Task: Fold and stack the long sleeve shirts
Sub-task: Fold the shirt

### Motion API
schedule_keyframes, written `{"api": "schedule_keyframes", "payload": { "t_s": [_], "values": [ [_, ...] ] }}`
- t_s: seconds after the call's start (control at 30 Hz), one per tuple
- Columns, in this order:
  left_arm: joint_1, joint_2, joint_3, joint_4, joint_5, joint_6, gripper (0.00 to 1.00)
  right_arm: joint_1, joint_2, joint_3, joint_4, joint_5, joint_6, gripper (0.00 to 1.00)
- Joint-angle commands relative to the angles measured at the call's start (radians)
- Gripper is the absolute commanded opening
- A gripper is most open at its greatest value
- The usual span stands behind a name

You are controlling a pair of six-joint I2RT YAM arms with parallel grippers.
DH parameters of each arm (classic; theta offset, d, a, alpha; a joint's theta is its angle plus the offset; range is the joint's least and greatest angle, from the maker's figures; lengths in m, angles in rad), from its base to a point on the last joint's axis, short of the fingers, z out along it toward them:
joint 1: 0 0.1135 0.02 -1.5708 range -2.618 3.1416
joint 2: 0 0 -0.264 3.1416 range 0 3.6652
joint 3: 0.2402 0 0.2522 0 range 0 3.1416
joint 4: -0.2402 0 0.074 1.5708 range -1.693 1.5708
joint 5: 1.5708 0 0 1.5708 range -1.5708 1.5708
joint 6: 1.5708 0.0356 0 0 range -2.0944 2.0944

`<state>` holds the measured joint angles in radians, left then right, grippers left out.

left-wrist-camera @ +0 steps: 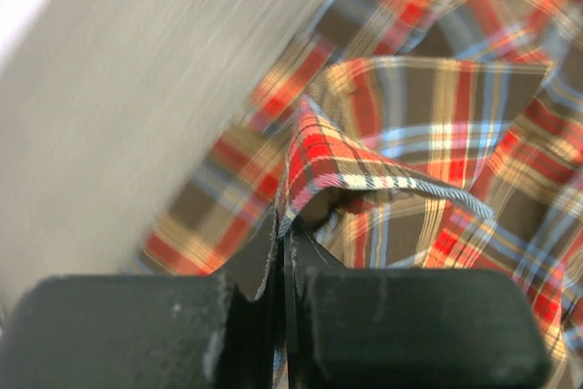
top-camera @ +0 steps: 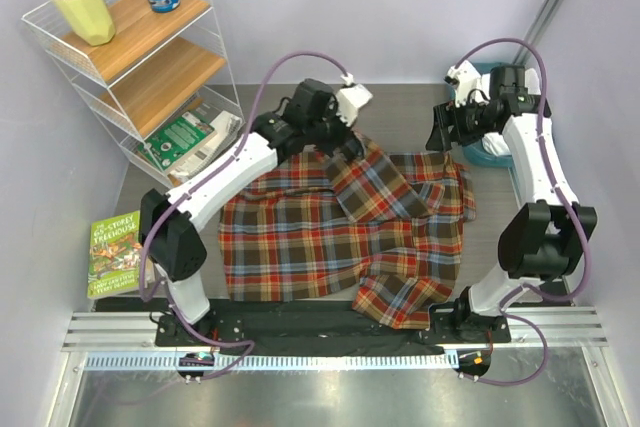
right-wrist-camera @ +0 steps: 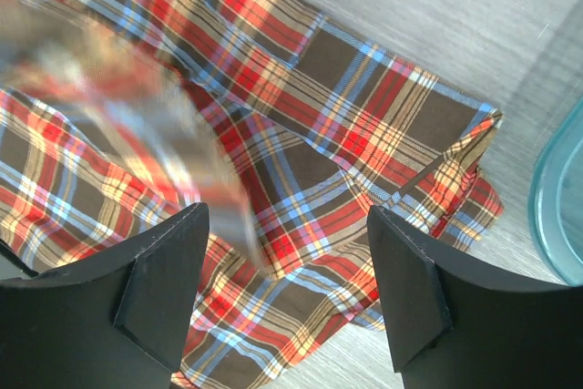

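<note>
The left gripper (left-wrist-camera: 284, 248) pinches a far-edge fold of the plaid shirt (top-camera: 300, 237). The right gripper (right-wrist-camera: 284, 225) hangs open above its right side.

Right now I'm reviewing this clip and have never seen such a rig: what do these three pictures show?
Two robot arms are bolted at the near edge of a table. The wide picture comes from a camera above and behind them; the other two come from cameras on the wrists, each looking past its own two-finger hand. A plaid shirt lies rumpled on the table. The left hand is shut, pinching a raised fold of it. The right hand is open above the cloth, holding nothing. A teal basket stands at the far right, a wire shelf at the far left.
</note>
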<state>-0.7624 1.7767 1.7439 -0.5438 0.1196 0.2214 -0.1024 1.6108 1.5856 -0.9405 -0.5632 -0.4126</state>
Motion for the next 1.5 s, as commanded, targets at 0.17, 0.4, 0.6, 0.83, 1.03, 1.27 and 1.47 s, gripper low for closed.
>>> {"api": "schedule_keyframes", "payload": {
  "t_s": [0.17, 0.4, 0.6, 0.83, 1.03, 1.27, 1.47],
  "values": [
    [0.241, -0.023, -0.28, 0.021, 0.06, -0.461, 0.0, 0.004, 0.084, -0.059, 0.06, 0.002, 0.0, 0.73],
    [0.36, -0.063, -0.415, 0.067, 0.1, -0.537, 0.0, 0.03, 0.109, -0.118, 0.095, 0.04, -0.005, 0.58],
    [0.437, -0.072, -0.503, 0.123, 0.101, -0.554, 0.04, 0.061, 0.115, -0.154, 0.12, 0.086, -0.006, 0.44],
    [0.517, -0.1, -0.452, -0.083, 0.066, -0.381, 0.56, 0.165, 0.09, -0.213, 0.14, 0.206, -0.012, 0.34],
    [0.538, -0.116, -0.486, -0.188, 0.04, -0.13, 0.7, 0.269, 0.09, -0.324, 0.187, 0.365, -0.026, 0.33],
    [0.574, 0.065, -0.442, -0.202, -0.081, -0.073, 0.62, 0.271, 0.23, -0.337, 0.281, 0.482, -0.052, 0.3],
    [0.623, 0.214, -0.319, -0.212, -0.067, -0.053, 0.57, 0.268, 0.392, -0.216, 0.335, 0.543, -0.06, 0.29]
  ]
}}
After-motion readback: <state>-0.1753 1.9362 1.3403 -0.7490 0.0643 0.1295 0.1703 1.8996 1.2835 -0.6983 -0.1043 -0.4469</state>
